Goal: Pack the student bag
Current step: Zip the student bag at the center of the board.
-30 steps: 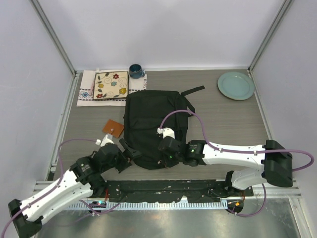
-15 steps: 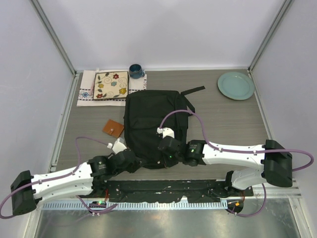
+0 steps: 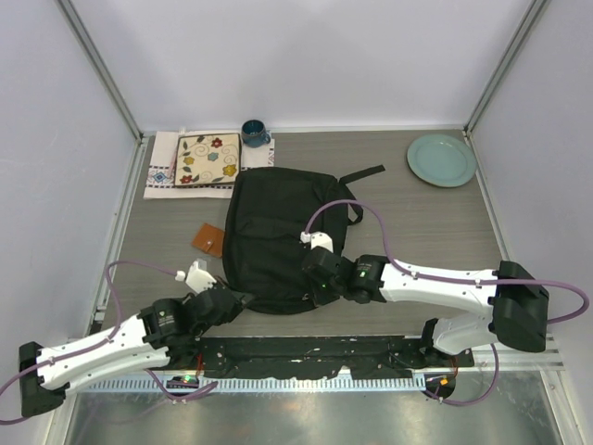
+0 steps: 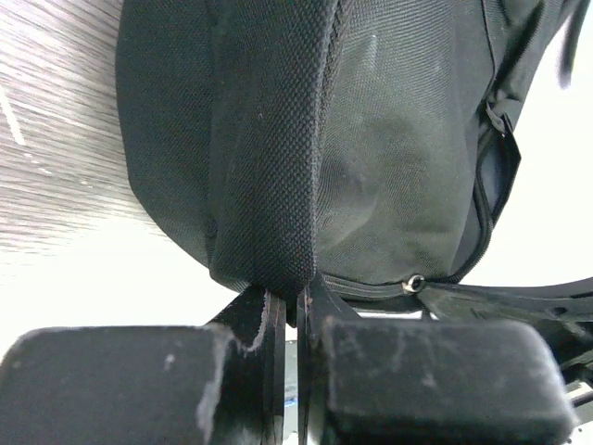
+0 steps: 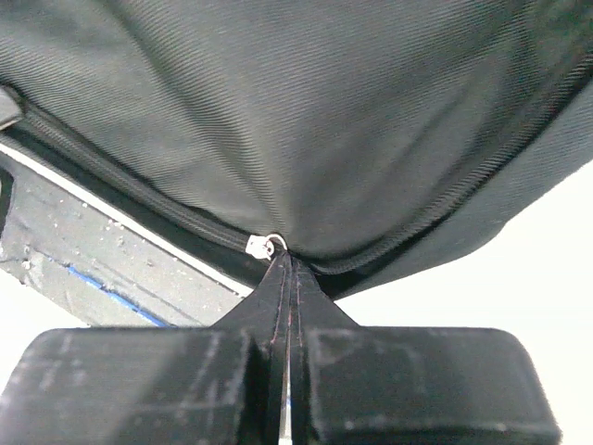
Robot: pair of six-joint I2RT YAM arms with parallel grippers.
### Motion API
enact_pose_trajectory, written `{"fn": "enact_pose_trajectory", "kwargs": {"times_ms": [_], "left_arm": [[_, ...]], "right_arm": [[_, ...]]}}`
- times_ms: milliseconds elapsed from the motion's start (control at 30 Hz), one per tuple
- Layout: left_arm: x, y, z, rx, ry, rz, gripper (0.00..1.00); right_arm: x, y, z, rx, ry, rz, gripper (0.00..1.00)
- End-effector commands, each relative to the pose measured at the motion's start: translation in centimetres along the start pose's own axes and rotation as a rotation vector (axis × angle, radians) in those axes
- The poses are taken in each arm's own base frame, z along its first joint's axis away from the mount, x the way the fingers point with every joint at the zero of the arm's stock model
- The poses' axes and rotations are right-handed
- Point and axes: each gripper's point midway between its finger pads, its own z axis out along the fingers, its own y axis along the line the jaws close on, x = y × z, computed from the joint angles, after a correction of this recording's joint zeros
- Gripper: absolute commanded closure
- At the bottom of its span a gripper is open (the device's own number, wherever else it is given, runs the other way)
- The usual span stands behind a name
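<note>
L claw (image 4: 289, 297): nearly shut, just a slit btwn the fingers, pinching a fold of black fabric at the near-left corner of the student bag (image 4: 389, 167). Overhead view shows the same, L claw (image 3: 245, 298) on the bag's near-left edge.

R claw (image 5: 285, 269): fully shut, tips pressed into the bag's zip seam. Silver zip pull (image 5: 264, 244) sits right at the tips; can't tell if the tab itself or just fabric is clamped. From above, R claw (image 3: 318, 283) is on the bag's near edge, right of centre.

Student bag (image 3: 278, 232): flat on the bench (image 3: 417, 232), mid-bench, straps twd the far right.

Count:
- 1x bag
- 1x teal plate (image 3: 441, 159), far-right corner
- 1x dark blue mug (image 3: 254, 133), far edge
- 1x floral square dish (image 3: 208, 159) on 1x white cloth (image 3: 159, 174), far left
- 1x brown square pad (image 3: 208, 239), touching the bag's left edge
- 2x arms, both on the bag
</note>
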Motion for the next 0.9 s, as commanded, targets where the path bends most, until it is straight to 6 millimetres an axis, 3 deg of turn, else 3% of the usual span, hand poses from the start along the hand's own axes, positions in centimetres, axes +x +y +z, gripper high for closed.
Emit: {"fn": "enact_pose_trajectory", "kwargs": {"times_ms": [0, 133, 167, 300, 367, 400, 467, 500, 600, 800, 867], "left_arm": [[-3.5, 2.0, -0.9, -0.111, -0.153, 0.113, 1.0], [-4.6, 2.7, -1.6, -0.193, -0.185, 0.193, 1.0], [-5.0, 2.0, -1.9, -0.186, -0.2, 0.198, 1.0], [-5.6, 1.2, -2.4, -0.176, -0.216, 0.227, 0.99], [-5.4, 1.1, -2.4, -0.162, -0.204, 0.226, 0.84], [-4.9, 0.6, -2.3, -0.144, -0.181, 0.221, 0.63], [-4.2, 0.4, -2.0, -0.122, -0.153, 0.228, 0.49], [-3.5, -0.3, -1.9, -0.092, -0.118, 0.211, 0.34], [-1.8, -1.8, -1.7, -0.035, -0.043, 0.19, 0.21], [2.2, -5.8, -1.4, 0.095, 0.127, 0.059, 0.16], [3.4, -6.4, -1.3, 0.109, 0.167, 0.008, 0.11]], "right_arm": [[-2.3, -2.5, -1.7, 0.084, -0.061, -0.021, 1.0], [-3.2, -4.4, -2.1, 0.145, -0.069, -0.016, 1.0], [-3.7, -5.0, -2.1, 0.156, -0.076, -0.012, 1.0], [-4.1, -5.2, -2.3, 0.148, -0.077, -0.005, 1.0], [-4.2, -4.7, -2.2, 0.121, -0.077, 0.001, 1.0], [-4.0, -4.2, -2.2, 0.094, -0.067, 0.004, 1.0], [-3.7, -3.6, -2.1, 0.052, -0.067, 0.015, 1.0], [-3.6, -3.3, -2.0, 0.032, -0.065, 0.025, 1.0], [-2.9, -2.3, -1.9, -0.038, -0.054, 0.047, 1.0], [-1.5, -2.2, -1.6, -0.072, -0.033, 0.07, 1.0], [-1.4, -2.2, -1.5, -0.073, -0.032, 0.075, 1.0]]}}
